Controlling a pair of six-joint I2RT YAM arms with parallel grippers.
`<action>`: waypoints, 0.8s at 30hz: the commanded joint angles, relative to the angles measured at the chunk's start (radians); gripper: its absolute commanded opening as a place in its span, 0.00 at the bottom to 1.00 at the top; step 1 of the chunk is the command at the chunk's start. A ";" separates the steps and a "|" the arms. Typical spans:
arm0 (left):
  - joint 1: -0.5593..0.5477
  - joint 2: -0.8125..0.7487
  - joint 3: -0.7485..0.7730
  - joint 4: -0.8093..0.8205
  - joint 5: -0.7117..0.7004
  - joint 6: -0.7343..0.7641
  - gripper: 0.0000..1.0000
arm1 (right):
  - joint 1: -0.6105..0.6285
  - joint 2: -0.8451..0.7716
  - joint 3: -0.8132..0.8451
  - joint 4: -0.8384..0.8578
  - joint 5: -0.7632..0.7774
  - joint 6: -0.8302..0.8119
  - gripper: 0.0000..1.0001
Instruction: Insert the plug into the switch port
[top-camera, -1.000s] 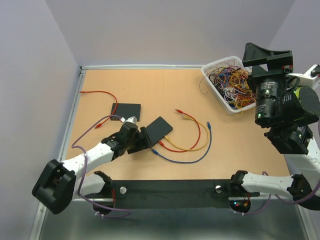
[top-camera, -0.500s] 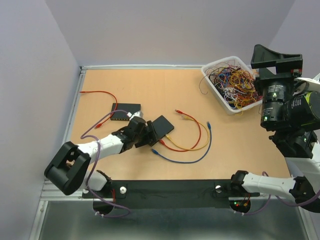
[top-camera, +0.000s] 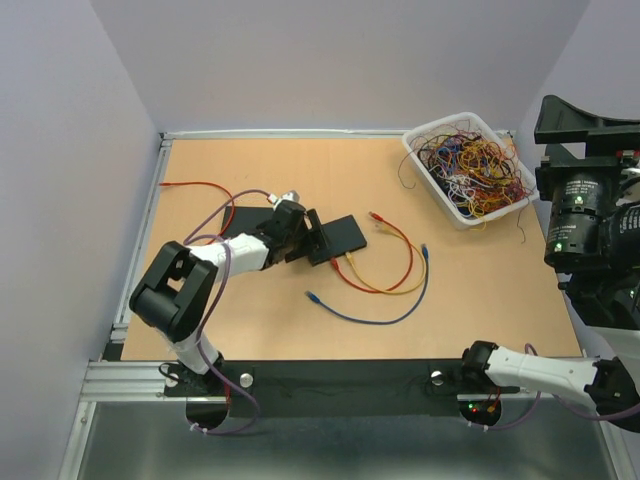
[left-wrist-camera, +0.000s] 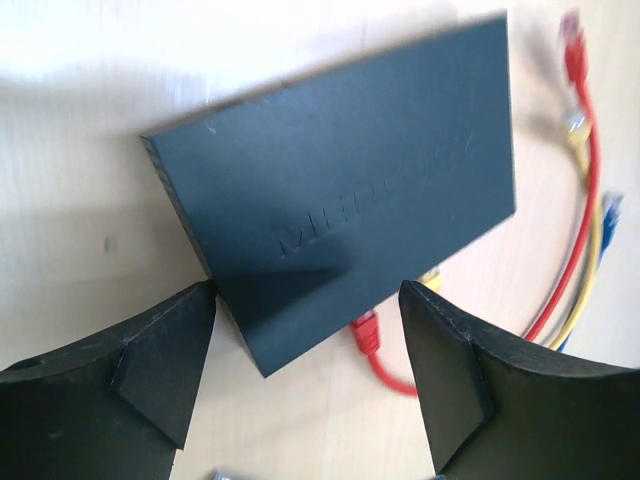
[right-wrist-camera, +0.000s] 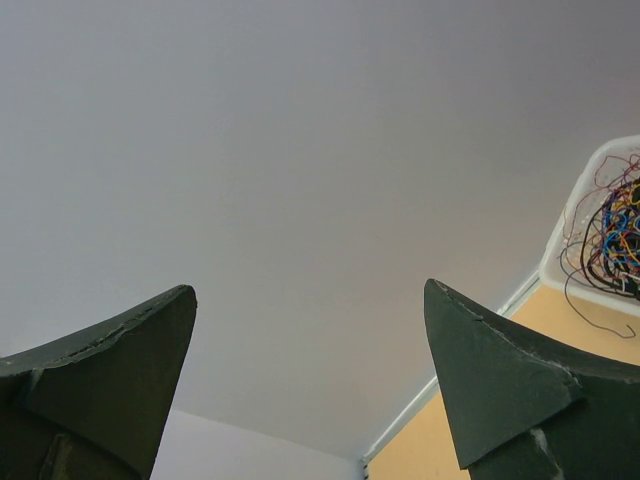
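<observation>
A black switch (top-camera: 340, 238) lies flat at mid table, its lettered top filling the left wrist view (left-wrist-camera: 340, 190). My left gripper (top-camera: 312, 240) is open and low at its near left corner; that corner sits between the fingers, and the left finger (left-wrist-camera: 150, 350) touches its edge. A red plug (left-wrist-camera: 367, 330) and a yellow plug (left-wrist-camera: 432, 281) poke out from under the switch's edge. Red (top-camera: 400, 250), yellow (top-camera: 385, 288) and blue (top-camera: 380, 318) cables loop to its right. My right gripper (top-camera: 590, 120) is open, empty and raised at the far right, facing the wall (right-wrist-camera: 310, 290).
A second black switch (top-camera: 240, 212) lies behind the left arm, with a red cable (top-camera: 200, 186) running left from it. A white bin (top-camera: 425, 160) of tangled cables stands at the back right and shows in the right wrist view (right-wrist-camera: 560, 250). The blue cable's loose plug (top-camera: 312, 296) lies toward the front.
My left arm has stretched out and moved right and back, and the switch and cable loops have shifted the same way. My right arm has swung further right.
</observation>
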 joint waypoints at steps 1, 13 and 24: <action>0.055 0.053 0.130 0.089 0.040 0.031 0.85 | -0.002 -0.013 -0.013 0.053 0.057 -0.035 1.00; 0.113 0.304 0.475 0.046 0.098 0.065 0.85 | -0.002 -0.044 -0.047 0.072 0.080 -0.056 1.00; 0.155 0.135 0.474 -0.070 0.038 0.162 0.84 | -0.002 -0.079 -0.330 0.072 -0.377 -0.314 1.00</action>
